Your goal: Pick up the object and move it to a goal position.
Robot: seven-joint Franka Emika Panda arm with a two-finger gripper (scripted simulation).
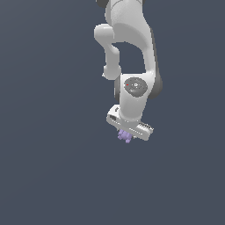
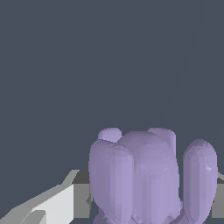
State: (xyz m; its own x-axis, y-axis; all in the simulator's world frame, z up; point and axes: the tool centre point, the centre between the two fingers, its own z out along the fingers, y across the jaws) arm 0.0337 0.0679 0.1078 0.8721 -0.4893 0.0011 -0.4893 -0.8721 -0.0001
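Just below the middle of the exterior view, the white arm hangs down and its end effector [image 1: 127, 130] pinches the object [image 1: 124, 136], a small pale purple knobbly lump that pokes out right under the fingers. In the wrist view the lump [image 2: 144, 175] fills the lower centre of the frame, its rounded lobes standing up lengthwise, with a pale finger [image 2: 52, 205] just beside it at the lower left. The other finger is barely visible at the right edge. Lump and end effector already sit together, so the coming move looks like a carry. No goal marker shows anywhere, and the plain grey backdrop gives no hint whether the lump rests on a surface or hangs in the air.
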